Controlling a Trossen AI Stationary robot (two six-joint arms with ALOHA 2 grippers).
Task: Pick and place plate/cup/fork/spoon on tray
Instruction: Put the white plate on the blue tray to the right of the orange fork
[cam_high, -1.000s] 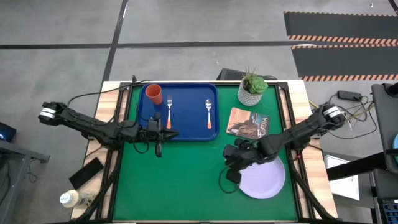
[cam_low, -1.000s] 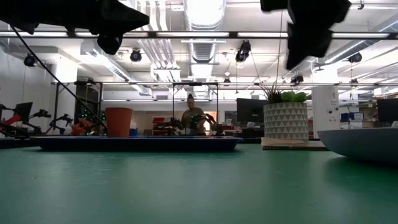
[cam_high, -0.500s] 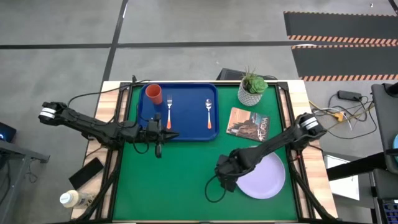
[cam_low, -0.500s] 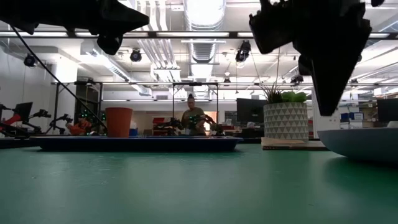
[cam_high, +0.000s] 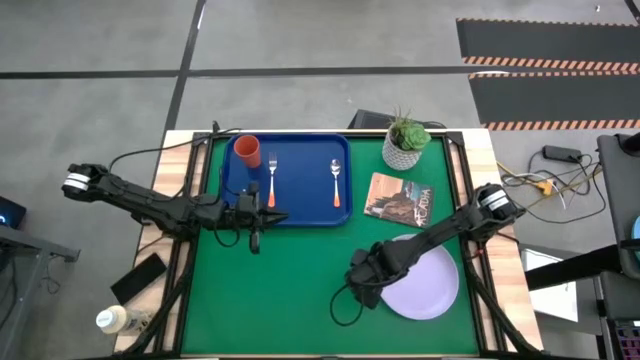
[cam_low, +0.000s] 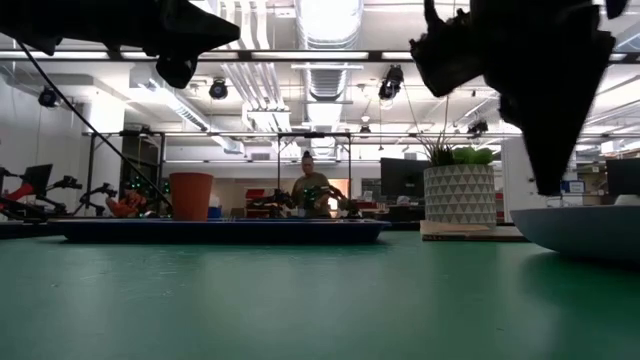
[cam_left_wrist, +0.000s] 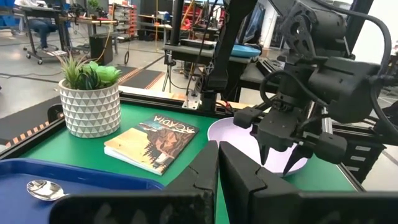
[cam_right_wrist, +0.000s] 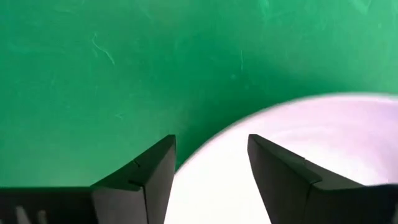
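right claw (cam_right_wrist: 210, 163): hanging about half open, straddling the plate's (cam_high: 425, 285) near-left rim
plate: sitting on the desk (cam_high: 290, 290), well right of the tray (cam_high: 290, 180)
left claw (cam_left_wrist: 217, 162): clenched, parked by the tray
nearer arm: right one, easily

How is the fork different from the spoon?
The fork ends in pointed tines, and the spoon ends in a round bowl. The fork lies next to the cup, on the tray's left part; the spoon lies on its right part, nearer the plant pot. Both have orange handles and silver heads.
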